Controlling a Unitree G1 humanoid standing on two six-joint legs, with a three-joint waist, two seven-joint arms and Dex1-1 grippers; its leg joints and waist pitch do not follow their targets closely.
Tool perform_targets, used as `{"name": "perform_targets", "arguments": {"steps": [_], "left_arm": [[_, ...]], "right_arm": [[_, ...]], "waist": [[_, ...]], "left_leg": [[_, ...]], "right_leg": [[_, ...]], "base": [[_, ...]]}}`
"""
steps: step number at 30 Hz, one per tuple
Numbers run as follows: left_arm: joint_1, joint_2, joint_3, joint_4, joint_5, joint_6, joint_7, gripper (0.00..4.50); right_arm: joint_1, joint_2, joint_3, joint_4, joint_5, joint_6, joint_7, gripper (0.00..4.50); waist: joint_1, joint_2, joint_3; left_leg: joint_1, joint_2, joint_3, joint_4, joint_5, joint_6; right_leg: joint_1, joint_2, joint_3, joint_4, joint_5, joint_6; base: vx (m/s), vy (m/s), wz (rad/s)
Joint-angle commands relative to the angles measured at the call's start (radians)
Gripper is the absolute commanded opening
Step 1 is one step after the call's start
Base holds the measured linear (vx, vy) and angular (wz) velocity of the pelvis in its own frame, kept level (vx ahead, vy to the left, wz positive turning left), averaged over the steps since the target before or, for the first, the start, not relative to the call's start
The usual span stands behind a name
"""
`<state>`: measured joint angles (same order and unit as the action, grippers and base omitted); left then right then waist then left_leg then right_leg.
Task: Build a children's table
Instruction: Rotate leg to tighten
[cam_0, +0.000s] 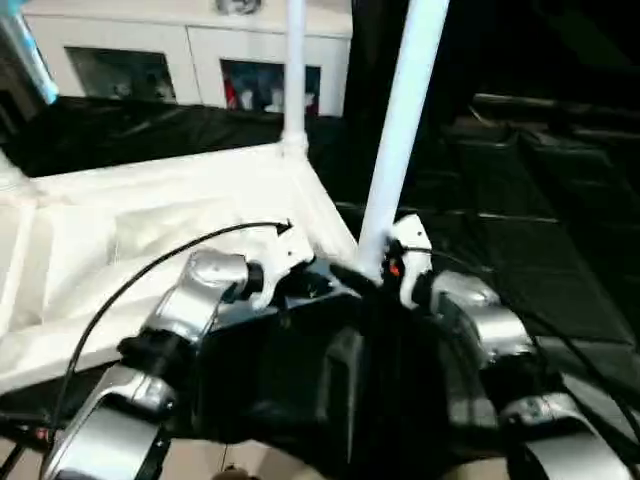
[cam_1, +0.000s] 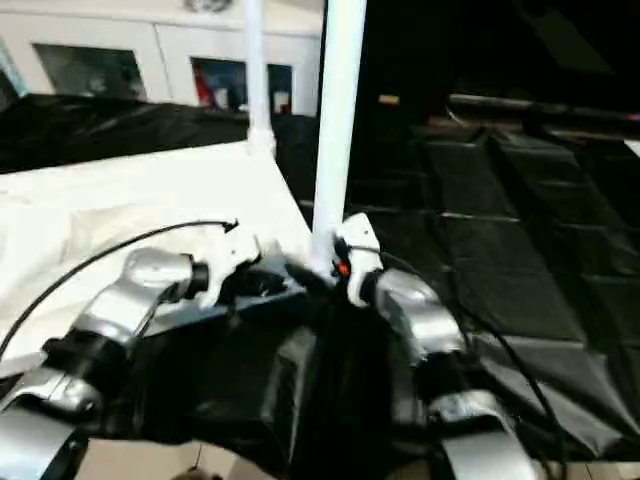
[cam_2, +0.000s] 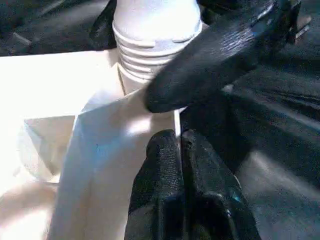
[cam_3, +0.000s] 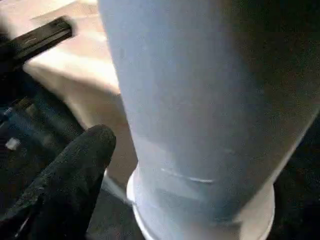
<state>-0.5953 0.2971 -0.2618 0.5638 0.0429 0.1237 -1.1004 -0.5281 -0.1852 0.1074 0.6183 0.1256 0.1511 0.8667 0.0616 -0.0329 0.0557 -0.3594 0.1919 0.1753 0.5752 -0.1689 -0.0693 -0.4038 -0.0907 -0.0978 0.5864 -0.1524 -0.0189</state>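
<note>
Now, white table top (cam_0: 150, 230) upside down on the black-draped worktop (cam_1: 520, 290), two legs (cam_0: 294, 70) upright in its far corner sockets, right gripper (cam_0: 385, 268) jaws open around a third leg (cam_0: 405, 120) at the near corner, left gripper (cam_2: 182, 170) jaws closed on the rim beside it

Children's table (cam_0: 150, 215) upside down on a dark sheet (cam_1: 500, 290), taking up the left side. 3 legs sticking up: 2 legs (cam_0: 294, 70) at the far corners, 1 near leg (cam_0: 400, 130) at the closest right corner. Left end effector (cam_2: 182, 165) at that near corner, on the tabletop edge. Right end effector (cam_0: 385, 262) touching the bottom of the near leg. Cabinet (cam_0: 200, 60) behind, far back.
</note>
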Motion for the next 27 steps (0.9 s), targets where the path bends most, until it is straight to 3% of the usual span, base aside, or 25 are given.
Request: {"name": "perform_targets", "arguments": {"steps": [1,6,13,22,27], "left_arm": [[0.005,-0.032,-0.033,-0.054,-0.059,-0.044,-0.068,0.00],[0.030,0.005,-0.044,-0.087,-0.070,-0.034,-0.140,0.00],[0.065,0.076,-0.065,-0.137,-0.076,-0.023,-0.243,0.00],[0.067,0.088,-0.063,-0.140,-0.076,-0.014,-0.242,0.00],[0.053,0.061,-0.046,-0.112,-0.069,-0.005,-0.181,0.00]], "right_arm": [[0.004,-0.001,0.039,-0.039,0.013,0.007,0.065,4.26],[0.035,-0.063,0.064,-0.093,0.025,-0.010,0.185,4.26],[0.057,-0.101,0.069,-0.143,0.049,0.016,0.271,3.60],[0.073,-0.108,0.083,-0.171,0.061,0.042,0.298,2.82],[0.076,-0.083,0.075,-0.160,0.052,0.061,0.250,2.73]], "waist": [[0.002,0.003,-0.067],[0.006,0.004,-0.066],[0.008,0.006,-0.065],[0.017,0.003,-0.067],[0.018,0.002,-0.067]], "left_leg": [[0.006,0.042,-0.007,-0.066,-0.266,0.038],[0.007,0.045,-0.008,-0.067,-0.274,0.039],[0.010,0.046,-0.008,-0.069,-0.289,0.029],[0.010,0.045,-0.007,-0.068,-0.264,0.027],[0.010,0.044,-0.007,-0.067,-0.265,0.023]], "right_leg": [[0.053,-0.063,0.056,-0.068,-0.296,-0.194],[0.053,-0.064,0.055,-0.068,-0.311,-0.196],[0.049,-0.061,0.055,-0.068,-0.321,-0.198],[0.050,-0.061,0.055,-0.065,-0.307,-0.194],[0.049,-0.062,0.055,-0.067,-0.317,-0.190]], "base": [[0.000,0.000,0.00],[0.000,0.000,0.00],[0.000,0.000,0.00],[0.000,0.000,0.00],[0.000,0.000,0.00]]}}
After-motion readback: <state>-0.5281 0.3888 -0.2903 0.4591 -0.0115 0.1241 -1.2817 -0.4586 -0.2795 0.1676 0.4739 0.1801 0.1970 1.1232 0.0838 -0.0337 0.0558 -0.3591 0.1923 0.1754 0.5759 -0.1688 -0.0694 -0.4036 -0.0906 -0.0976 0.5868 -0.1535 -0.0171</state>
